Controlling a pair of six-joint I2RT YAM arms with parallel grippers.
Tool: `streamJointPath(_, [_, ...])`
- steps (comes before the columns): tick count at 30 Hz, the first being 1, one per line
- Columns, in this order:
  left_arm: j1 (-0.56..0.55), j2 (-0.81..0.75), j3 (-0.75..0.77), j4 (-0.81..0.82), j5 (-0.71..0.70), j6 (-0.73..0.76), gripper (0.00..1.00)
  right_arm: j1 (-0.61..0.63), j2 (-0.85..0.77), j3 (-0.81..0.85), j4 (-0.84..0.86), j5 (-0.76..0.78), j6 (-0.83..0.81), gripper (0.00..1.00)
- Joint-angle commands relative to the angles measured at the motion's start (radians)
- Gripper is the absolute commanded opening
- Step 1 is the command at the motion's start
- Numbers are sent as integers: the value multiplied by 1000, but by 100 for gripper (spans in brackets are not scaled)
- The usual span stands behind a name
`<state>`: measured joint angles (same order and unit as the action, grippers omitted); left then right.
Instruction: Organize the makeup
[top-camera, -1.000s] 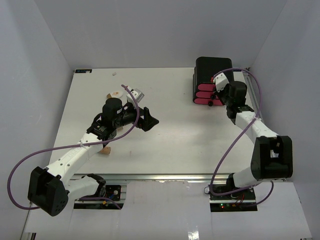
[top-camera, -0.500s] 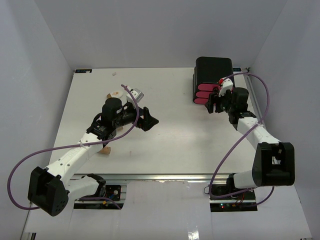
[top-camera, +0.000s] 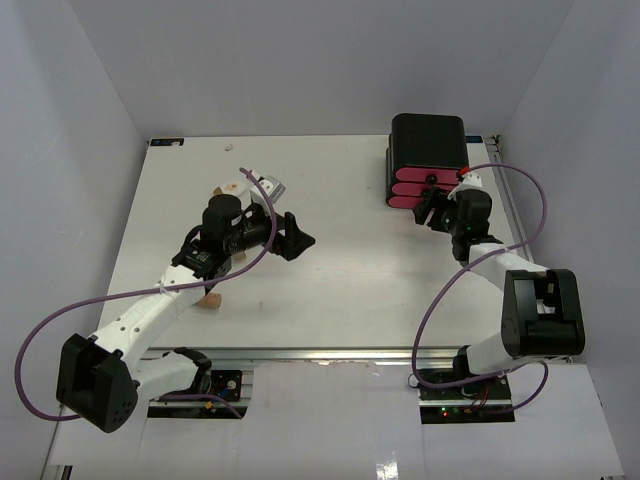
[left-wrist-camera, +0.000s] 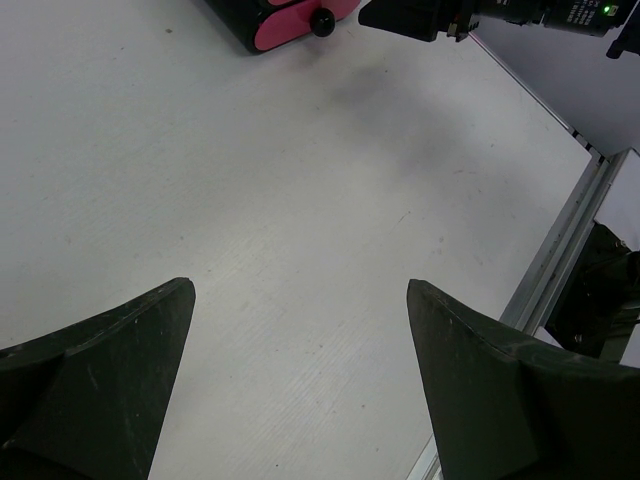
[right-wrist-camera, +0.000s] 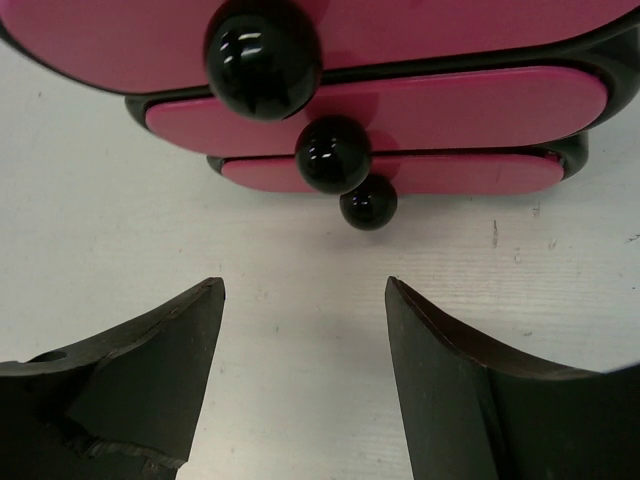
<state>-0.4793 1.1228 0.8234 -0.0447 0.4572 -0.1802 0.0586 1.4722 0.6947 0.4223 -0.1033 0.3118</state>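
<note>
- Since a second ago the right end effector (top-camera: 430, 208) has drawn back from the front of the black box (top-camera: 428, 140). Its fingers, then nearly together at the knobs, now stand apart with nothing between them (right-wrist-camera: 305, 290).
- Just ahead of it, the three black knobs (right-wrist-camera: 333, 153) sit one above another on the pink drawers (right-wrist-camera: 400, 110), a short gap away.
- To open a drawer well, I would centre the fingers on one knob only. Close without catching its neighbour, then pull straight out along the drawer's travel so the light box does not slide on the surface (top-camera: 350, 270).
- The left end effector (top-camera: 297, 238) has barely shifted. It hovers mid-surface, fingers wide apart and empty (left-wrist-camera: 300, 290).
- The makeup lies well apart from the box, on the left. A beige-white oval piece (top-camera: 232, 186) and a small light grey block-shaped item (top-camera: 274, 189) lie beyond the left arm, and a tan cork-like cylinder (top-camera: 210, 301) lies near its forearm.
- That arm covers part of the cluster, so the other pieces cannot be made out. Whether any drawer is already ajar is hard to tell.
</note>
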Motion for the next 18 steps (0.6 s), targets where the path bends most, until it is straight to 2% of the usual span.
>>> streamJointPath(1, [12, -1, -1, 8, 14, 8, 98, -5, 44, 7, 173, 100, 95, 71])
streamJointPath(10, [16, 5, 0, 10, 23, 5, 98, -6, 143, 74, 229, 150, 141, 68])
streamJointPath(18, [18, 8, -1, 9, 23, 7, 98, -6, 172, 92, 275, 161, 162, 60])
